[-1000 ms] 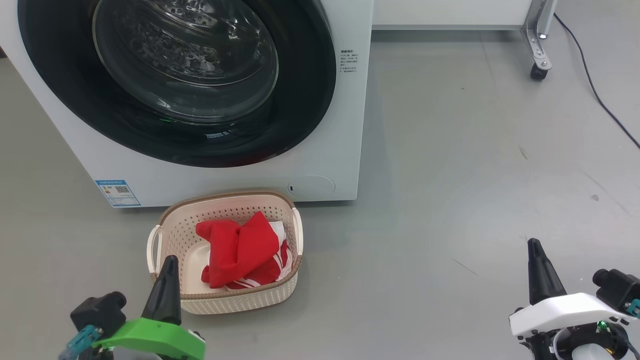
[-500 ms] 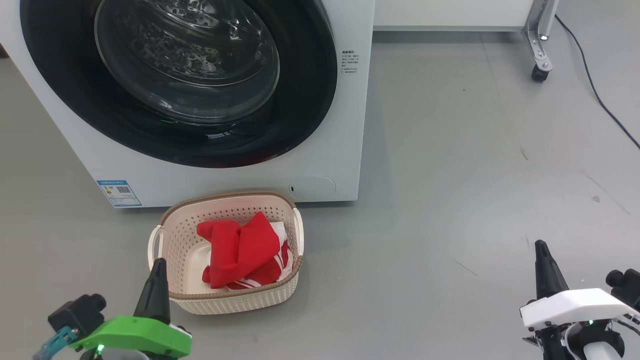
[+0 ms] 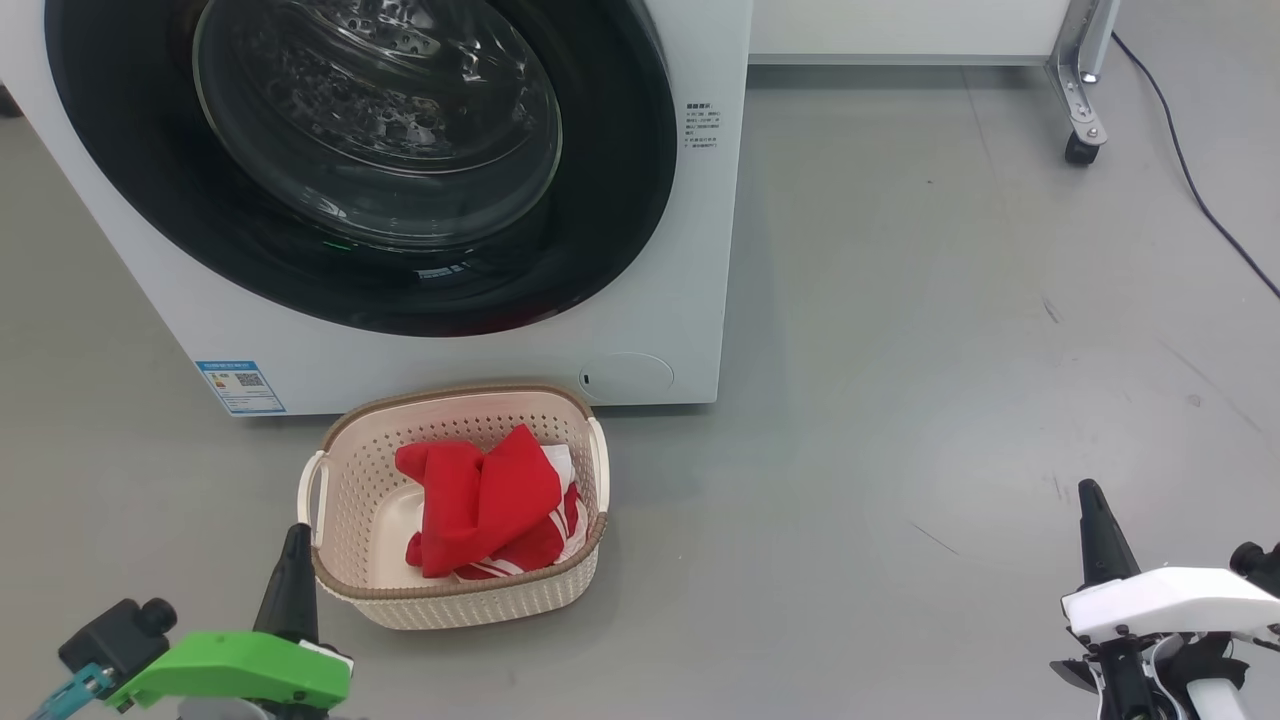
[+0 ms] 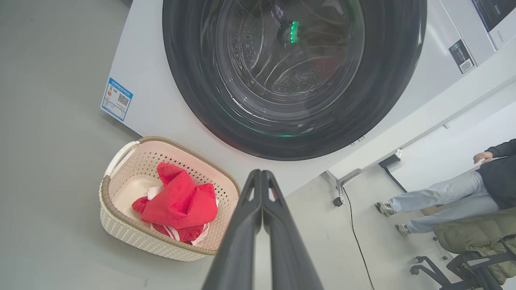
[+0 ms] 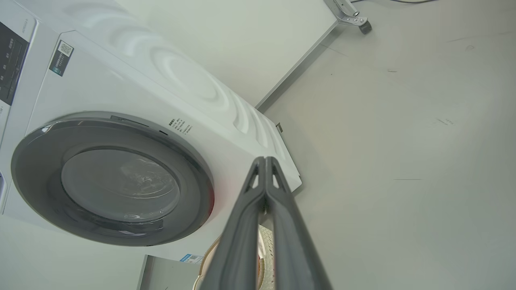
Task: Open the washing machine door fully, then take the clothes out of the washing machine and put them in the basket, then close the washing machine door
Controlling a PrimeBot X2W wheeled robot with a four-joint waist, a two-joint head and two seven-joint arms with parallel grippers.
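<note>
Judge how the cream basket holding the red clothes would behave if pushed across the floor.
The basket probably slides easily: thin perforated plastic on a smooth grey floor. It looks light, since only a small bundle of red clothes lies inside. Pushed up high, it might tip instead.

Grey floor [image 3: 950, 350]; metal castor leg [image 3: 1078, 100] rear rt; white panel [image 3: 900, 25].

washing machine [image 3: 700, 300] sticker [image 3: 240, 387]: print illegible
</note>
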